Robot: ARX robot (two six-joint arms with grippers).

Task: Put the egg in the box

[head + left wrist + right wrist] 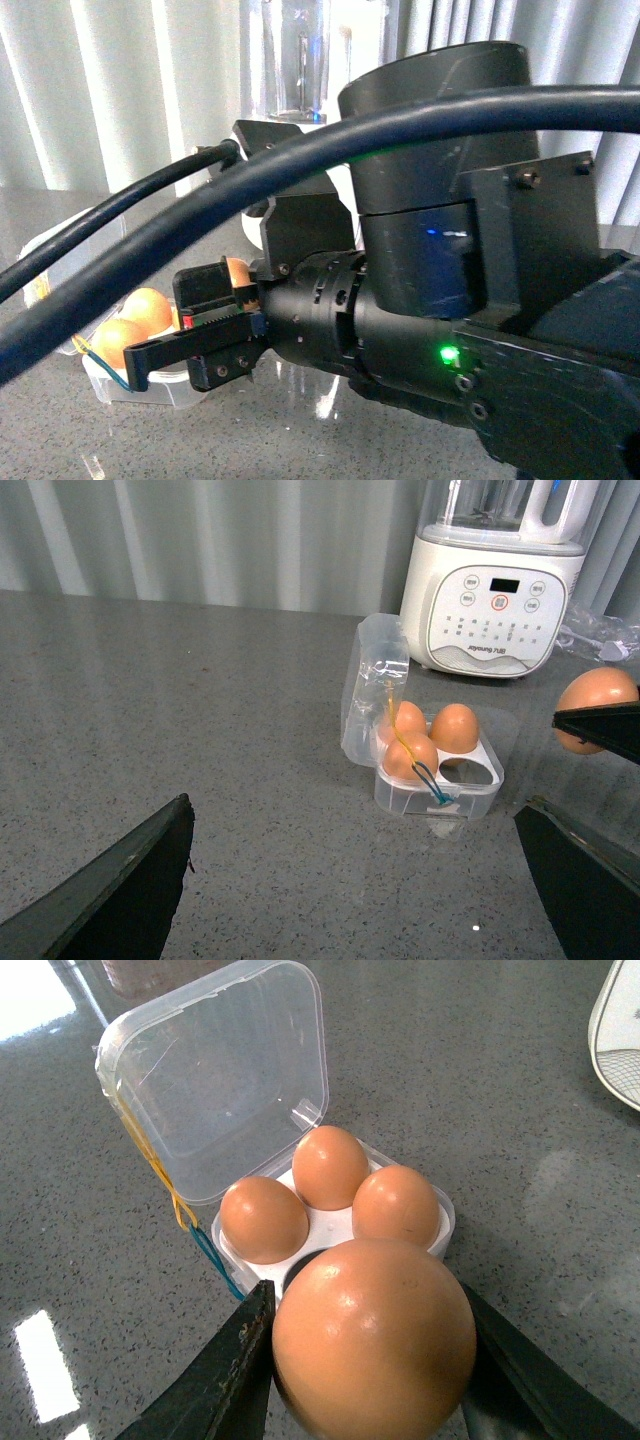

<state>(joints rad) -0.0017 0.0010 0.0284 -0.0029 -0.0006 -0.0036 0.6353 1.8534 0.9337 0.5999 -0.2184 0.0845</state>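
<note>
My right gripper (pixel 368 1305) is shut on a brown egg (pixel 375 1335) and holds it beside the box (pixel 446 1228). The box is a small clear-plastic case with its lid (pixel 230 1080) hinged open and yellow and blue cords at one side. Three eggs sit in it. The fourth slot (pixel 298 1272) shows dark, just past the held egg. In the left wrist view the box (pixel 455 798) stands mid-table and the held egg (pixel 597 695) hovers to its right. My left gripper (pixel 355 880) is open and empty, well short of the box. In the front view the right gripper (pixel 185 325) holds the egg (pixel 237 272) to the right of the box (pixel 150 390).
A cream blender (pixel 495 600) stands just behind the box, with crumpled clear plastic (pixel 600 640) beside it. Grey stone tabletop (pixel 180 710) and curtains behind. My right arm and its cables (pixel 430 250) block most of the front view.
</note>
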